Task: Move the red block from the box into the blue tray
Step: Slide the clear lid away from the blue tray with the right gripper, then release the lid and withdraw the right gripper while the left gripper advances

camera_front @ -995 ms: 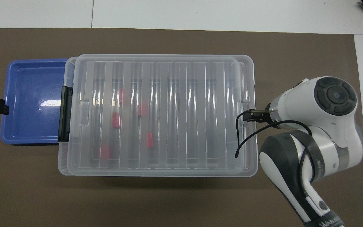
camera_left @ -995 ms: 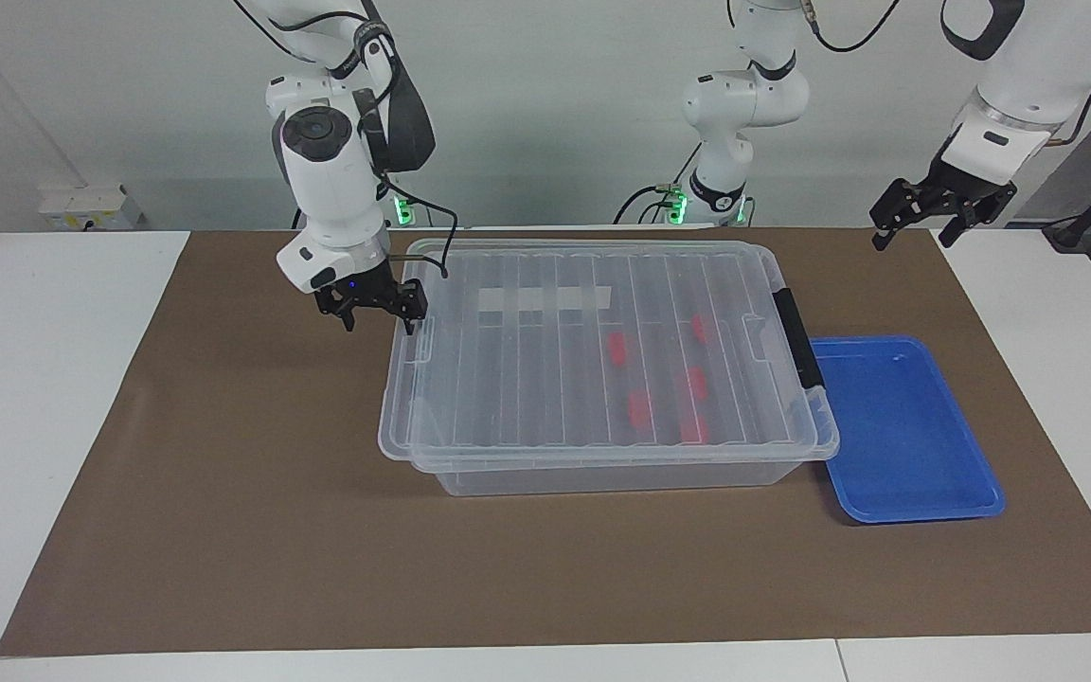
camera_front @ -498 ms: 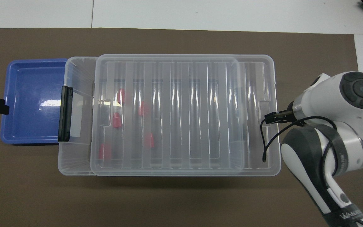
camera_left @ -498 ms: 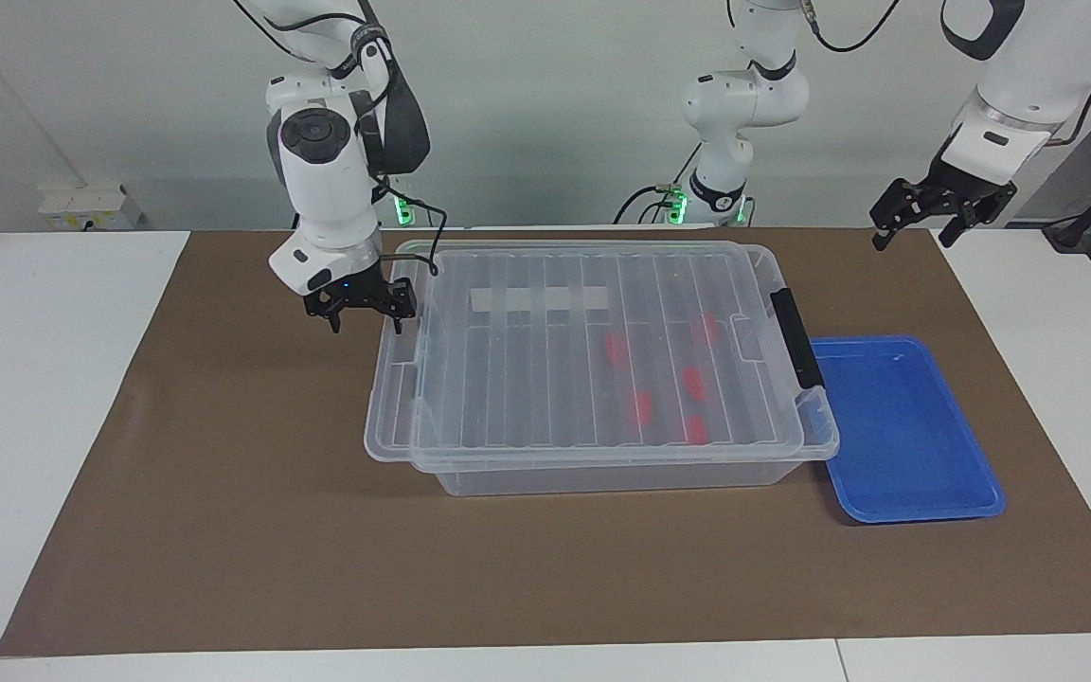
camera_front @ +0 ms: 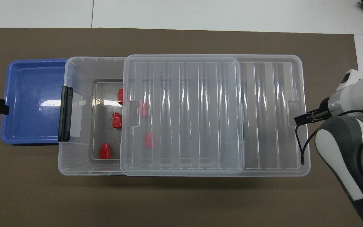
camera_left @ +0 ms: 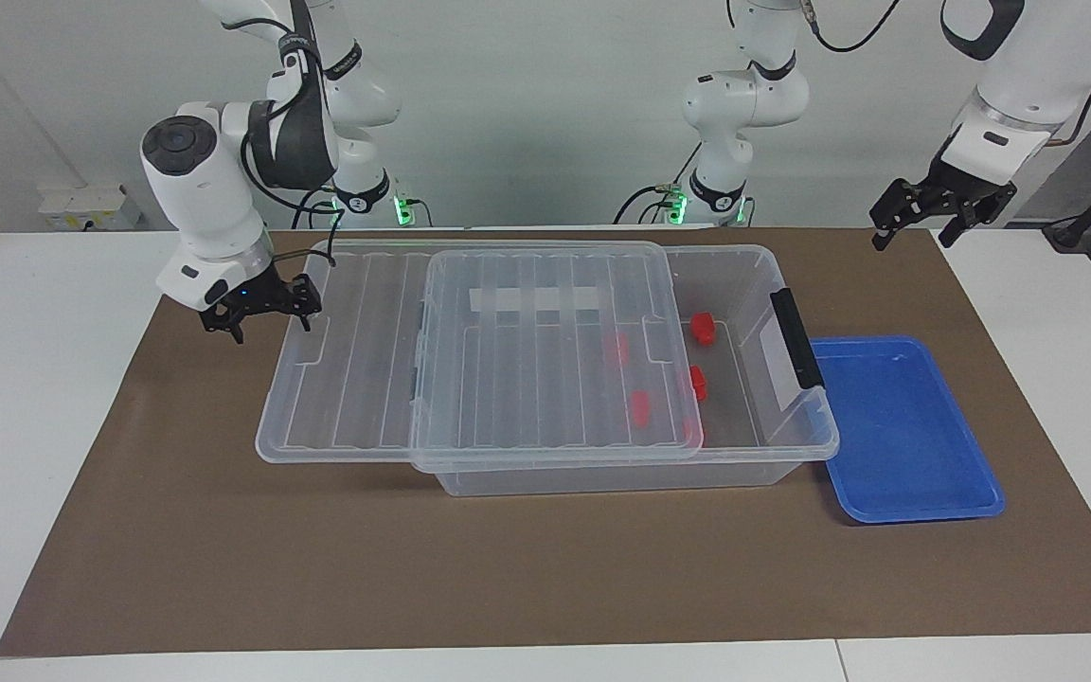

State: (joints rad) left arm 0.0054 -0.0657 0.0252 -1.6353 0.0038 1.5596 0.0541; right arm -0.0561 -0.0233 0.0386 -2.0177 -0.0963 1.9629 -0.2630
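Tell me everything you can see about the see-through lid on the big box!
The lid is clear plastic, rectangular with rounded corners, and has long ribs running across it. It lies flat but is slid sideways toward the right arm's end of the table, so it covers only part of the box and overhangs its end. The uncovered end shows some red blocks; others show blurrily through the lid. The right gripper, open, hangs at the lid's overhanging edge; I cannot tell if it touches.
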